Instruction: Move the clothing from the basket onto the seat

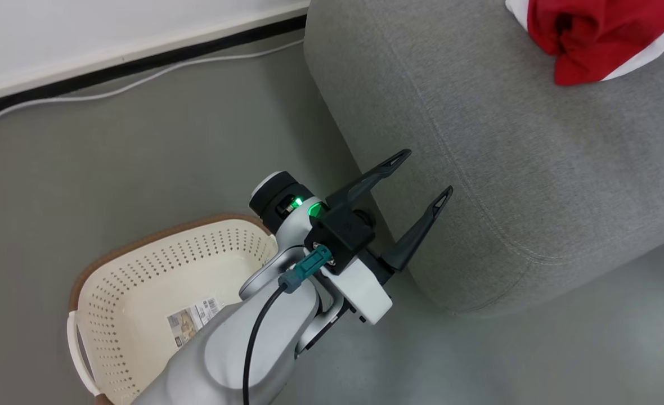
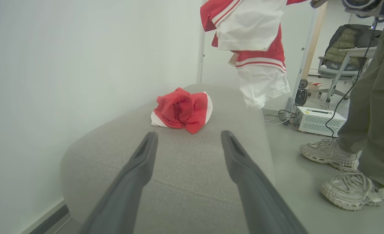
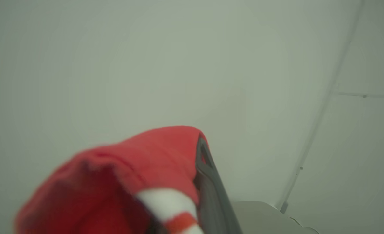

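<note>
Basket [image 1: 140,270]: visible interior bare but for label [image 1: 194,320]; part hidden behind arm [image 1: 253,343].
Red garment [image 1: 596,39] bunched on seat [image 1: 506,169], nearer wall-side edge.
Second garment [image 2: 253,48] pinched in right end effector [image 3: 195,156], hanging above seat, not yet down.
Left end effector [image 1: 426,172] wide, empty, over seat's near corner.
Judged: final drop pending.
</note>
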Robot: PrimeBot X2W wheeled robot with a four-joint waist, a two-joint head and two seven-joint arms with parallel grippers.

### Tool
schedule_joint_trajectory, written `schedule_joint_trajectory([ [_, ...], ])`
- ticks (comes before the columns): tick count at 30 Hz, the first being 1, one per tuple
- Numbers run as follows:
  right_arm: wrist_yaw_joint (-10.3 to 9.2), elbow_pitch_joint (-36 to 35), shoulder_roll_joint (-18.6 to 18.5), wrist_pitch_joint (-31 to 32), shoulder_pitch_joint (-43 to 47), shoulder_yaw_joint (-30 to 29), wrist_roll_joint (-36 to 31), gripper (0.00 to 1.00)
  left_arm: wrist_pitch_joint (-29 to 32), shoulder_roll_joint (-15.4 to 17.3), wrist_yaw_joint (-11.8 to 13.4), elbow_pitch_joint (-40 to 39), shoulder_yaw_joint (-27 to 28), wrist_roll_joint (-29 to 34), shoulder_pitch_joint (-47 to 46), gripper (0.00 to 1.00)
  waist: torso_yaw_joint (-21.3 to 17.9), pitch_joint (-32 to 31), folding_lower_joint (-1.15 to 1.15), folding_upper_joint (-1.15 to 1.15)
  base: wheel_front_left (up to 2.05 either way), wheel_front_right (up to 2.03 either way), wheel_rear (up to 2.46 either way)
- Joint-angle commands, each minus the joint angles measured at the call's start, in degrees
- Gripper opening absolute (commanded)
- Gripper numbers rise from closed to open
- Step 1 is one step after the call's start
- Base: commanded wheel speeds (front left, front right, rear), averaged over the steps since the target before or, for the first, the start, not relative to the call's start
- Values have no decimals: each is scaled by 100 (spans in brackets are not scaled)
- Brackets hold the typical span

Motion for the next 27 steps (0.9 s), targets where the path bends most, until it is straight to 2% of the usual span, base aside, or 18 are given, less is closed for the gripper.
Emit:
schedule_joint_trajectory([
  [1, 0, -21, -333, -34, -185, -121, -85, 0, -28, 2, 86, -116, 62, -30, -290, 100, 245, 409, 0, 0, 0, 0, 0],
  [9, 0, 751, -770, -34, -1132, -334, -307, 0, -28, 2, 292, 28, -280, -116, -695, 100, 455, 1022, 0, 0, 0, 0, 0],
  [21, 0, 2739, -1246, -34, -2578, -1016, -725, 0, -28, 2, 524, 27, -709, -302, -1049, 100, 987, 1670, 0, 0, 0, 0, 0],
  [27, 0, 3333, -1267, -34, -2701, -1092, -777, 0, -28, 2, 705, -100, -793, -376, -1061, 100, 1321, 1831, 0, 0, 0, 0, 0],
])
